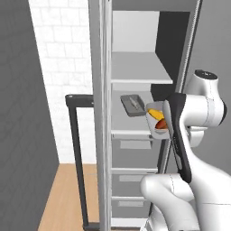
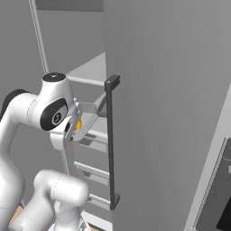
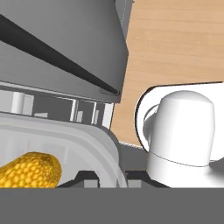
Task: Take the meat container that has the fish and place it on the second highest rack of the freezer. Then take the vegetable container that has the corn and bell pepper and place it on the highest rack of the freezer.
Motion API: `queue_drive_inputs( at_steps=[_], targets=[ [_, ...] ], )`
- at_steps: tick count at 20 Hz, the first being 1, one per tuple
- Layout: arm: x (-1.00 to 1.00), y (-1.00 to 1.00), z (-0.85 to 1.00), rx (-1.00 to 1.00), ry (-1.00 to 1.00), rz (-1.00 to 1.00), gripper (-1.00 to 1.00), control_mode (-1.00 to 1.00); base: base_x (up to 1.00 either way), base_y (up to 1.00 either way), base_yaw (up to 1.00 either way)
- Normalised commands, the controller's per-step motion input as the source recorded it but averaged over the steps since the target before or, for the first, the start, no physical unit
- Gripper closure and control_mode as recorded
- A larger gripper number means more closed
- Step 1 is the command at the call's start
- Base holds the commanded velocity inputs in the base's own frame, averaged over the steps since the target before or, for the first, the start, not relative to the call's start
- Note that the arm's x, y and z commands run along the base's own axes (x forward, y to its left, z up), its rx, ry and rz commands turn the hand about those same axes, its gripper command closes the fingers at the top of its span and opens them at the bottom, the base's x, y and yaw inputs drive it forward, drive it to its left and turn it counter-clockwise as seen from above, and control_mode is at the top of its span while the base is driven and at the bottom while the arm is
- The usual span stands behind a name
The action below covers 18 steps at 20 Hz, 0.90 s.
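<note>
The freezer stands open. On its second highest rack sits the grey meat container with the small pale fish. The highest rack above it is bare. My gripper is shut on the rim of the vegetable container, which hangs in the air just right of and in front of the fish container, at about the second rack's height. Yellow corn and the red-orange bell pepper lie inside it. The hand view shows the corn and the container's pale rim close up.
The freezer door with its long dark handle stands open at the left. My own forearm covers part of the held container. Lower shelves and drawers lie beneath, wooden floor to the left.
</note>
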Motion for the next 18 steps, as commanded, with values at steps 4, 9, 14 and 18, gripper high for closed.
queue_drive_inputs(
  at_steps=[4, 9, 14, 18],
  targets=[
    [0.0, 0.0, 0.0, 0.0, 0.0, 0.0, 1.0, 1.0, 0.47, 0.86, -0.16],
    [0.0, 0.0, 0.0, 0.0, 0.0, 0.0, 1.0, 1.0, 0.79, 0.62, 0.0],
    [0.0, 0.0, 0.0, 0.0, 0.0, 0.0, 1.0, 1.0, 0.82, 0.26, 0.0],
    [0.0, 0.0, 0.0, 0.0, 0.0, 0.0, 1.0, 1.0, 0.39, 0.07, 0.0]
  ],
)
